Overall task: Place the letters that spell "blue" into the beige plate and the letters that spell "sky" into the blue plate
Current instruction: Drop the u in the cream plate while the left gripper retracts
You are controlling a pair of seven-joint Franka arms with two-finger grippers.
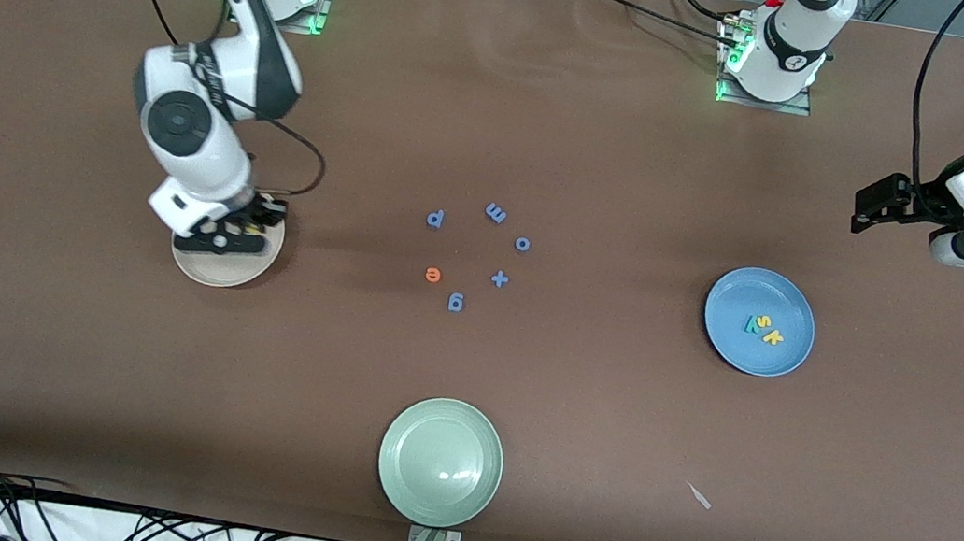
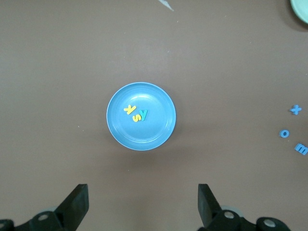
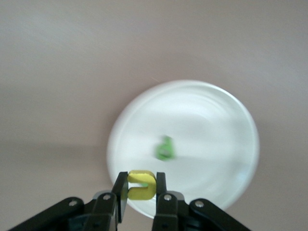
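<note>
Yellow u (image 3: 141,185) sitting clamped between right gripper (image 3: 141,192) fingers, hanging over beige plate (image 3: 216,110) near right arm's end of bench; 2 green letters (image 3: 165,148) lying in that plate. Orange e (image 1: 432,274) lying mid-bench among 5 blue letters (image 1: 496,213). Yellow s (image 1: 760,322), yellow k (image 1: 773,336), teal y (image 1: 750,323) lying in blue plate (image 1: 728,296). Left gripper (image 2: 143,204) waiting above bench near blue plate, fingers wide apart, holding nothing. Pale green plate (image 1: 404,486) sitting at bench's camera-side edge.

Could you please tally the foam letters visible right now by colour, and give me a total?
Blue: 5
Yellow: 3
Green: 2
Teal: 1
Orange: 1
Total: 12
</note>
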